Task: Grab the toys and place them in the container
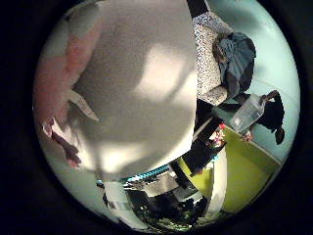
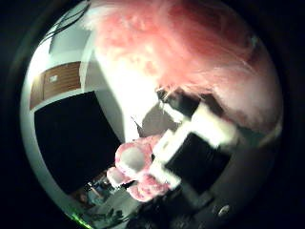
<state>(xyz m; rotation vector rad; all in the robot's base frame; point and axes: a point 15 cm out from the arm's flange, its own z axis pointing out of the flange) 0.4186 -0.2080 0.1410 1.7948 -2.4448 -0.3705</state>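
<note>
Little-finger-side palm view. Item: plush toy (image 1: 132, 88), pink and white fuzzy body with a small sewn-in tag. I log it pressed right up against the palm; it takes up only the left edge of this view and leaves most of the scene visible. Item: clear plastic container (image 1: 246, 113), well apart from the hand, lying tilted beside a yellow-green surface (image 1: 244, 181). A person in dark clothing has a hand on the container. Item: armchair with speckled white upholstery (image 1: 208, 58), beyond the toy, with a dark bundle, possibly a jacket or bag, resting on it. Item: small colourful toys (image 1: 217, 139) near the edge of the yellow-green surface, too small for me to identify.

Thumb-side palm view. Item: same plush toy, here as a mass of pink fur close over the palm, with a pink-and-white paw (image 2: 136, 167) hanging down beside the fingers. Item: right hand (image 2: 190, 152), white and black finger parts curled in against the toy, gripping it. Item: wooden cabinet front (image 2: 59, 81) on a white wall, far from the hand. The dark area past the toy I cannot make out.
</note>
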